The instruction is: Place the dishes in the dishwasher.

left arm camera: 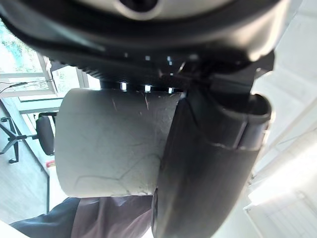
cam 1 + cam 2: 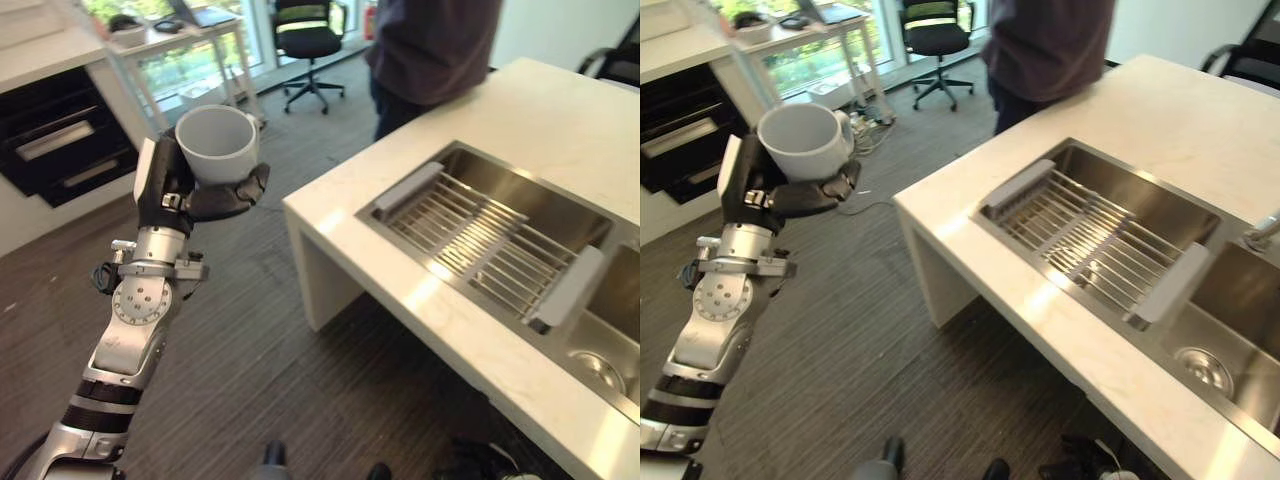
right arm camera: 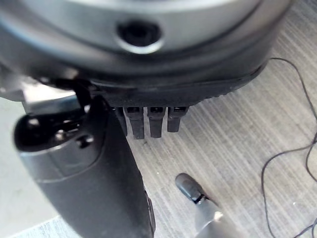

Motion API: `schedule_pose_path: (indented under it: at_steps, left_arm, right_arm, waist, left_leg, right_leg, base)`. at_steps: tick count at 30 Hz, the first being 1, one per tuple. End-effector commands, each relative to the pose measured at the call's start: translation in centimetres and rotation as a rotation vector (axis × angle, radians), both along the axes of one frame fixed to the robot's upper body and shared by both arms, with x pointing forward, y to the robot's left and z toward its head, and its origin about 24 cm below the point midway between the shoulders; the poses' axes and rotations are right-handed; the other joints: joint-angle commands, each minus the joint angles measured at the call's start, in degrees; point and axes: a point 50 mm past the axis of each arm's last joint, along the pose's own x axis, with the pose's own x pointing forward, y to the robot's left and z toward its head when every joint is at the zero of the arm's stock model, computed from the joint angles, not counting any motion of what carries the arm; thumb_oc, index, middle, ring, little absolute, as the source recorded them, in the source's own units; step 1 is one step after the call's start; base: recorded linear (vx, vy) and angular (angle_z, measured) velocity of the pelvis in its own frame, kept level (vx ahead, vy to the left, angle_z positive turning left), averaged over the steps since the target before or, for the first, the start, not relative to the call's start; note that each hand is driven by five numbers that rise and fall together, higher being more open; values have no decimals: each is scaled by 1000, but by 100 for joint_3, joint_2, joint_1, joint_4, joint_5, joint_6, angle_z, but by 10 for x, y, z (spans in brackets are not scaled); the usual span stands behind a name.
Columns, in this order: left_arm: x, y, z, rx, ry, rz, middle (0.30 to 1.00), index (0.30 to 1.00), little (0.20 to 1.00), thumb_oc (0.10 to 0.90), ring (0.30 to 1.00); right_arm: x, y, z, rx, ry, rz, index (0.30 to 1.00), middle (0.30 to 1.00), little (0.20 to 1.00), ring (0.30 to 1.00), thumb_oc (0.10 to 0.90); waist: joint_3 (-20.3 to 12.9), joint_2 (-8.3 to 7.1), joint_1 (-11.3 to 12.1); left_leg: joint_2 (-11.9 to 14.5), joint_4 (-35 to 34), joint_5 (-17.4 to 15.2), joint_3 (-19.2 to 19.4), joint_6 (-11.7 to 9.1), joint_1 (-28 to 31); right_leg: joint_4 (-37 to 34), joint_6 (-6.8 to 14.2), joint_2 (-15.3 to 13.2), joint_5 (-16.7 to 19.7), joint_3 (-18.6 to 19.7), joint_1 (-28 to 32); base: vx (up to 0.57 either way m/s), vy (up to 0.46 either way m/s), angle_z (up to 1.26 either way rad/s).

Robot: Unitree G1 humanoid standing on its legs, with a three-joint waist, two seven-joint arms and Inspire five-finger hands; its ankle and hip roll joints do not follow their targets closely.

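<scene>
I see the white cup (image 2: 217, 143) gripped upright in my left hand (image 2: 172, 190), fingers and thumb curled around it, well left of the counter (image 2: 520, 130) with its sink (image 2: 500, 240); my right hand (image 3: 99, 168) hangs relaxed, holding nothing.

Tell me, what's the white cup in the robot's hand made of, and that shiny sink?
The round white cup held in the left hand looks like glazed ceramic: thick rim, smooth pale wall with faint scratch marks. It could be plastic. The silver sink looks like brushed stainless steel: grey metal sheen with soft reflections.
</scene>
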Motion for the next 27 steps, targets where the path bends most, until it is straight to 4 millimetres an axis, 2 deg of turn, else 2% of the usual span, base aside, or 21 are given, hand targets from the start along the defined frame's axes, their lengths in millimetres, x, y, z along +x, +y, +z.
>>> schedule_pose_path:
  at_steps: [1,2,4,6,8,9,10,11,12,13,17,18,19,20,22,23,27]
  left_arm:
    - [-26,-27,58,-16,-345,-187,300,300,300,400,300]
    - [-27,-30,60,-3,-359,-200,300,300,300,400,300]
    - [-29,-37,63,7,-377,-213,300,300,300,400,300]
    - [-31,-39,66,24,-395,-201,300,300,300,400,300]
    - [-33,-48,66,6,-398,-252,300,300,300,400,300]
    - [-31,-53,63,25,-392,-257,300,300,300,400,300]
    - [-31,-54,64,26,-394,-259,300,300,300,400,300]
    - [-30,-57,63,23,-392,-266,300,300,300,400,300]
    - [-26,-62,56,33,-369,-253,300,300,300,400,300]
    - [-25,-67,52,37,-369,-247,300,300,300,400,300]
    - [-25,-67,52,38,-369,-246,300,300,300,400,300]
    - [-24,-73,48,61,-368,-247,300,300,300,400,300]
    - [-24,-74,43,70,-359,-241,300,300,300,400,300]
    - [-15,-78,25,48,-265,-265,300,300,300,400,300]
    - [-15,-78,25,48,-265,-265,300,300,300,400,300]
    - [-15,-75,18,26,-235,-251,300,300,300,400,300]
    - [-18,-59,1,0,-160,-209,300,300,300,400,300]
  right_arm:
    - [-15,16,-10,82,10,-94,900,900,900,900,800]
    - [-15,17,-9,91,-9,-122,900,900,900,900,800]
    - [-16,21,-9,130,-44,-185,900,900,900,900,800]
    - [-13,19,-7,207,-127,-391,900,900,900,900,800]
    - [-11,25,-7,250,-158,-470,900,900,900,900,800]
    - [3,26,-3,277,-223,-546,900,900,900,900,800]
    - [3,26,-2,277,-225,-550,900,900,900,900,800]
    - [8,32,-2,300,-243,-563,900,900,900,900,800]
    - [10,36,-1,355,-285,-670,900,900,900,900,800]
    - [14,44,0,402,-308,-699,900,900,900,900,800]
    - [14,44,0,404,-308,-699,900,900,900,900,800]
    - [24,57,1,450,-323,-697,900,900,900,900,800]
    - [29,49,6,449,-362,-742,900,900,900,900,800]
    - [16,53,-1,471,-311,-745,900,900,900,900,800]
    - [15,53,-1,471,-311,-745,900,900,900,900,800]
    - [5,55,-5,463,-277,-732,900,900,900,900,800]
    - [6,53,-7,427,-242,-697,900,900,900,900,800]
  waist:
    - [-738,130,-570]
    - [-804,143,-665]
    - [-881,148,-738]
    - [-894,163,-762]
    - [-926,176,-643]
    - [-872,157,-541]
    - [-872,142,-536]
    - [-838,97,-514]
    - [-776,50,-619]
    - [-702,17,-787]
    - [-737,3,-756]
    - [-698,53,-904]
    - [-672,85,-1090]
    - [-597,20,-1152]
    - [-595,18,-1164]
    - [-605,-56,-1093]
    - [-740,-120,-1065]
  left_leg:
    - [248,70,-60,467,244,460]
    - [303,10,-70,681,176,572]
    - [281,-174,-136,743,112,614]
    - [250,-473,-102,874,150,490]
    - [-25,-722,-245,838,312,426]
    - [-312,-825,-323,670,504,298]
    - [-350,-841,-331,666,534,294]
    - [-503,-908,-383,640,656,253]
    - [-711,-969,-507,406,826,209]
    - [-817,-994,-457,300,897,184]
    - [-828,-999,-443,335,901,152]
    - [-903,-1028,-444,74,939,132]
    - [-1060,-1028,-456,-270,1006,111]
    - [-1340,-1028,-453,-836,1077,149]
    - [-1343,-1028,-452,-847,1078,150]
    - [-1366,-1028,-463,-873,1103,182]
    - [-1363,-1028,-505,-858,1107,428]
  right_leg:
    - [194,542,-351,-677,-58,-65]
    - [169,567,-425,-608,-239,-59]
    - [155,689,-627,-346,-495,-69]
    - [96,904,-850,6,-664,-56]
    - [52,1113,-1078,263,-785,-16]
    - [73,1244,-1267,452,-683,-43]
    - [86,1269,-1305,472,-681,-56]
    - [182,1341,-1392,483,-601,-69]
    - [342,1428,-1387,406,-6,-115]
    - [479,1399,-1249,371,739,-380]
    - [518,1392,-1265,362,785,-459]
    - [497,1410,-927,141,1658,-595]
    - [532,1294,-319,-243,2946,-757]
    - [570,1134,75,-326,3531,-873]
    - [569,1135,71,-329,3521,-865]
    - [547,1166,-74,-294,3383,-726]
    - [311,1112,-73,-276,3275,-297]
  base:
    - [-189,213,160]
    - [-78,184,202]
    - [-114,317,160]
    - [-57,388,101]
    - [67,524,96]
    - [98,478,59]
    - [104,452,62]
    - [150,331,102]
    - [182,420,87]
    - [146,287,82]
    - [33,63,76]
    - [280,319,-30]
    - [483,448,45]
    - [376,304,152]
    - [101,44,168]
    - [22,-52,173]
    - [47,-49,83]
